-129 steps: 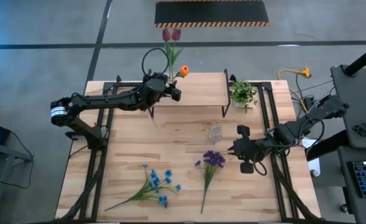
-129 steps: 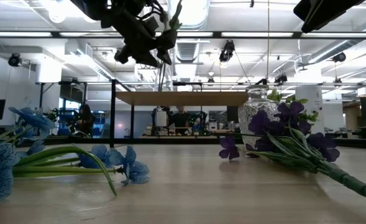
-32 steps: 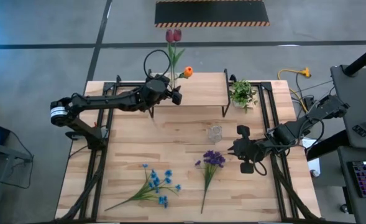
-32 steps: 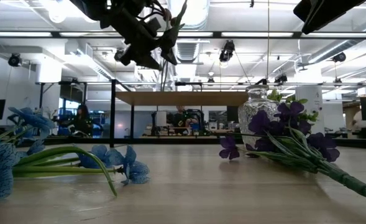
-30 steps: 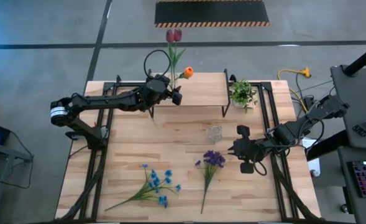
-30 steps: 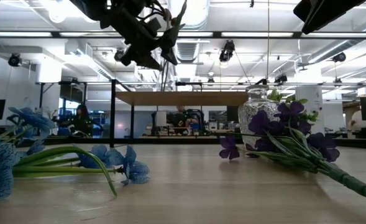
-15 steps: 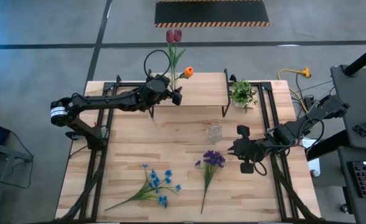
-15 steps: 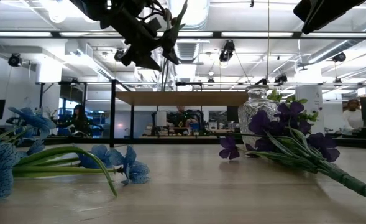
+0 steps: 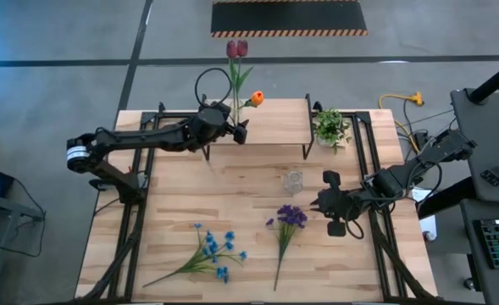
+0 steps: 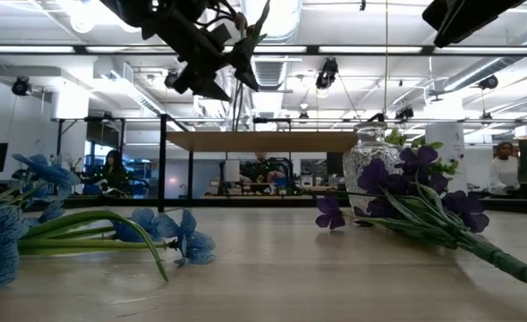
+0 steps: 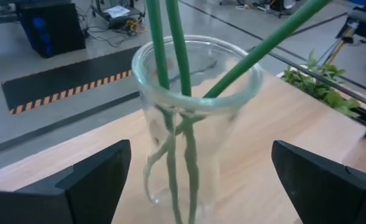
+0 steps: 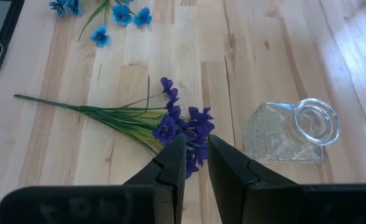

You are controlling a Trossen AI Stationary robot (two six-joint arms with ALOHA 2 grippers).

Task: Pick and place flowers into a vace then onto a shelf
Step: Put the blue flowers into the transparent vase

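A clear glass vase (image 11: 195, 124) stands upright on the shelf's light wood top (image 9: 274, 123). In it are two dark red tulips (image 9: 236, 49) and an orange bud (image 9: 252, 98) on green stems (image 11: 170, 56). My left gripper (image 9: 241, 129) is open, one finger on either side of the vase, with a gap on each side. A purple bunch (image 9: 288, 219) and a blue spray (image 9: 211, 254) lie flat on the table. My right gripper (image 9: 319, 203) hangs above the table beside the purple bunch (image 12: 183, 127), its fingers a narrow gap apart, with nothing between them.
A second, faceted glass vase (image 9: 294, 180) stands on the table between the shelf and my right gripper. A small potted plant (image 9: 331, 127) sits by the shelf's right end. People move in the room beyond the table. Bare wood lies at the table's left.
My left gripper has opened wider around the vase. The vase and its flowers stay standing on the shelf.
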